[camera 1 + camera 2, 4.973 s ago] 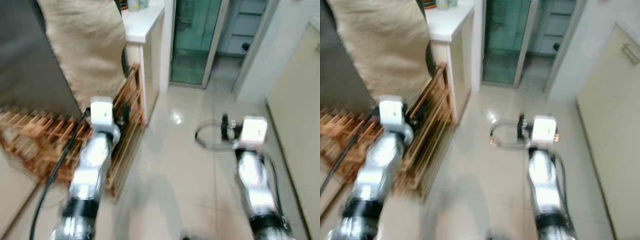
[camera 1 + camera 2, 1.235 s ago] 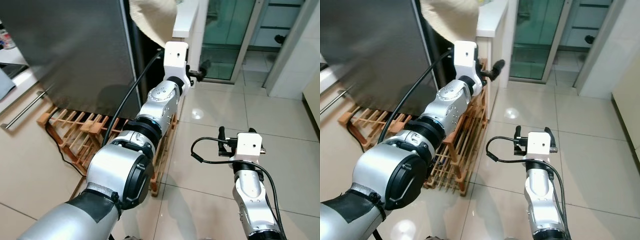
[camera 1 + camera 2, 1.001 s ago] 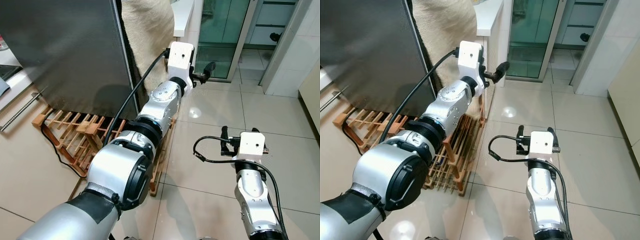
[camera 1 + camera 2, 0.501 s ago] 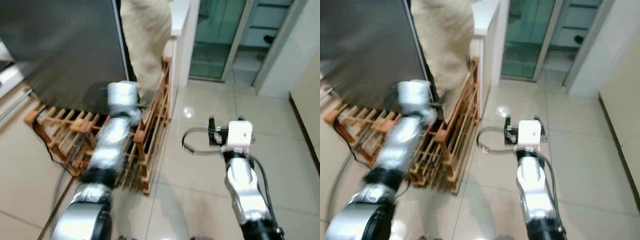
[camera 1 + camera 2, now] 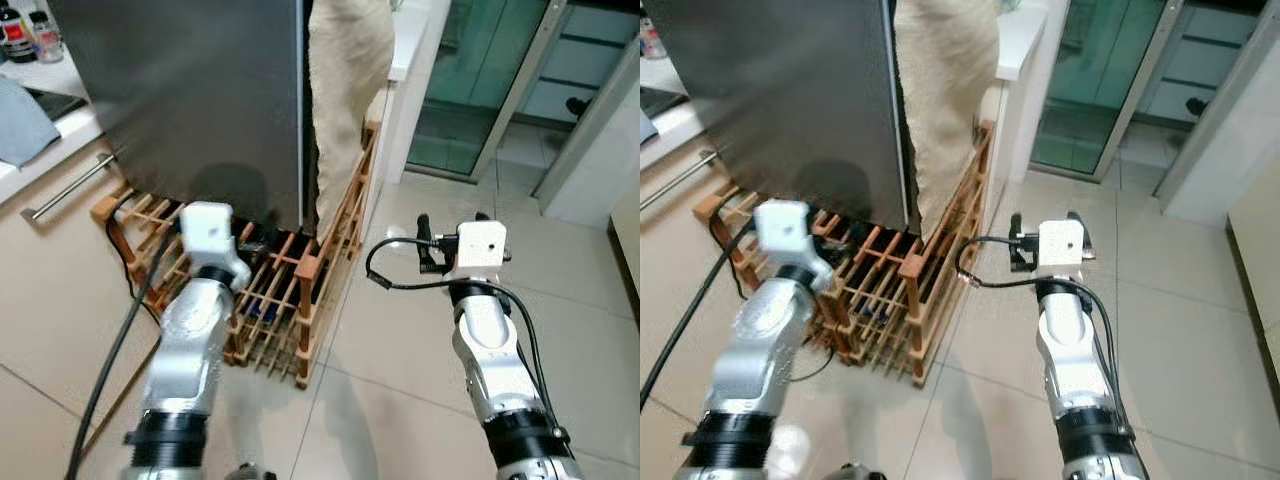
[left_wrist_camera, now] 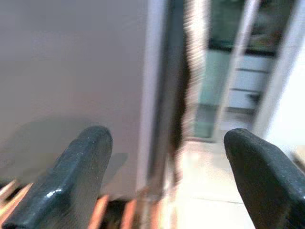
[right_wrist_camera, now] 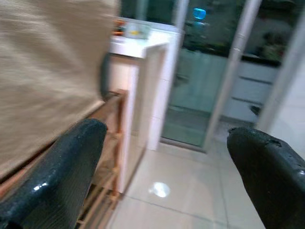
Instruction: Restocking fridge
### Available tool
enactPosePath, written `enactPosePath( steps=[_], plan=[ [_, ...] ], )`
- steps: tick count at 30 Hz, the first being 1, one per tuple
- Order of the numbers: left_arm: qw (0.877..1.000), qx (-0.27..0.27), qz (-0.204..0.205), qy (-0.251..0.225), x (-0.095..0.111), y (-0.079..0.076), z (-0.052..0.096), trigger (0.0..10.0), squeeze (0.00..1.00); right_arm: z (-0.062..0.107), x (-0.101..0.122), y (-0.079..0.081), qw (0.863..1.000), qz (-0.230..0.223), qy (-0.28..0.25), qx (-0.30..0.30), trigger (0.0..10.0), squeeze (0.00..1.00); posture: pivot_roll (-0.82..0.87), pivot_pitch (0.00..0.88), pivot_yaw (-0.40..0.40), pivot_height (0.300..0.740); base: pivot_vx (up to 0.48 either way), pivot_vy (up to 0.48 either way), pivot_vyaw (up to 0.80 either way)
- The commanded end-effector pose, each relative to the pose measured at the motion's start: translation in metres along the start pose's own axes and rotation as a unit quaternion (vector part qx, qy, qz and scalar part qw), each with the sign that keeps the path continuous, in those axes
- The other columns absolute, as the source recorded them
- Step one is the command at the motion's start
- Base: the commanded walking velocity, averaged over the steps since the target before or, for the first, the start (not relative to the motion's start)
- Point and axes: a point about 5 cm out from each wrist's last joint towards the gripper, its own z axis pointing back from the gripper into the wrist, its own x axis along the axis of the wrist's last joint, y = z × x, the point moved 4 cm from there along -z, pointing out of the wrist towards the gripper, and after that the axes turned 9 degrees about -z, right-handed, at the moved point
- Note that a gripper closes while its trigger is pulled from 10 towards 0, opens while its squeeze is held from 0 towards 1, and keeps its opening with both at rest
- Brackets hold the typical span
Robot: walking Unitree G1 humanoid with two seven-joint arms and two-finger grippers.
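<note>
Fridge [image 5: 190,100]: grey, door shut, standing on the wooden rack, ahead and to the left of the robot.
Cloth [image 5: 345,90]: beige, hanging beside the fridge.
Rack [image 5: 300,290]: slatted wood on the tiled floor.
Left tool [image 6: 162,176]: fingers wide apart, empty, facing the fridge door's edge.
Right tool [image 7: 167,167]: fingers wide apart, empty, above the floor.

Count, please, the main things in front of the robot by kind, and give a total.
Fridge: 1
Wooden rack: 1
Beige cloth: 1
Grey cloth: 1
Bottles: 2
Grippers, jaws open: left gripper, right gripper: 2
Total: 8
</note>
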Motion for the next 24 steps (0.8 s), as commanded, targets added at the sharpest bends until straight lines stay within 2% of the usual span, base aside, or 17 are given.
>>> enactPosePath(
  steps=[1,3,4,5,6,8,10,11,12,15,16,17,19,24],
  plan=[
    [1.0,-0.011,-0.006,-0.005,0.004,0.0,0.005,10.0,0.0,0.0,0.012,-0.01,1.0,-0.002,-0.018,-0.019,10.0,0.03,-0.13,0.0,0.059,0.74,0.0,0.0,0.0],
    [1.0,-0.008,-0.002,-0.009,0.005,0.003,0.01,10.0,0.0,0.003,0.015,-0.013,0.999,-0.002,-0.023,-0.022,10.0,0.03,-0.13,0.0,0.059,0.74,0.0,0.0,0.0],
    [1.0,0.026,0.003,-0.009,0.006,0.022,0.035,10.0,0.0,0.023,0.028,-0.024,0.999,-0.001,-0.035,-0.025,10.0,0.02,-0.12,0.0,0.029,0.74,0.0,0.0,0.0],
    [0.999,0.036,0.005,-0.006,0.007,0.028,0.046,10.0,0.0,0.033,0.032,-0.027,0.999,0.0,-0.038,-0.022,10.0,0.02,-0.12,0.0,0.024,0.74,0.0,0.0,0.0],
    [0.999,0.036,0.005,-0.006,0.007,0.028,0.046,10.0,0.0,0.033,0.032,-0.027,0.999,0.0,-0.038,-0.022,10.0,0.02,-0.12,0.0,0.024,0.74,0.0,0.0,0.0],
    [0.998,0.055,-0.015,0.015,-0.001,0.04,0.071,10.0,0.0,0.059,0.035,-0.032,0.999,-0.006,-0.032,-0.015,10.0,0.03,-0.12,0.0,0.015,0.74,0.0,0.0,0.0],
    [0.997,0.064,-0.032,0.032,-0.007,0.045,0.085,10.0,0.0,0.075,0.038,-0.036,0.999,-0.019,-0.027,-0.015,10.0,0.03,-0.12,0.0,0.005,0.74,0.0,0.0,0.0],
    [0.997,0.064,-0.032,0.032,-0.007,0.045,0.085,10.0,0.0,0.075,0.038,-0.036,0.999,-0.019,-0.027,-0.015,10.0,0.03,-0.12,0.0,0.005,0.74,0.0,0.0,0.0],
    [0.996,0.056,-0.049,0.052,-0.017,0.043,0.092,10.0,0.0,0.079,0.039,-0.039,0.999,-0.029,-0.026,-0.018,10.0,0.03,-0.12,0.0,-0.008,0.74,0.0,0.0,0.0],
    [0.997,0.061,0.019,0.04,-0.016,0.035,0.086,10.0,0.0,0.071,0.034,-0.04,0.999,-0.039,-0.022,-0.026,10.0,0.03,-0.12,0.0,-0.011,0.74,0.205,0.0,0.0],
    [0.997,0.064,0.02,0.038,-0.013,0.032,0.081,10.0,0.0,0.068,0.034,-0.037,0.999,-0.035,-0.019,-0.02,10.0,0.03,-0.11,0.0,-0.012,0.74,0.48,0.0,0.0],
    [0.998,0.061,0.017,0.02,-0.002,0.026,0.069,10.0,0.0,0.061,0.031,-0.032,0.999,-0.031,-0.013,-0.012,10.0,0.03,-0.11,0.0,-0.015,0.74,0.48,0.0,0.0],
    [0.998,0.052,0.019,-0.003,0.012,0.017,0.06,10.0,0.0,0.053,0.032,-0.025,0.999,-0.031,-0.009,-0.001,10.0,0.03,-0.12,0.0,-0.013,0.74,0.48,0.0,0.0],
    [0.999,0.044,0.013,-0.019,0.02,0.014,0.052,10.0,0.0,0.045,0.033,-0.021,1.0,-0.027,-0.005,0.01,10.0,0.02,-0.12,0.0,0.0,0.74,0.48,0.0,0.0]
  ],
)
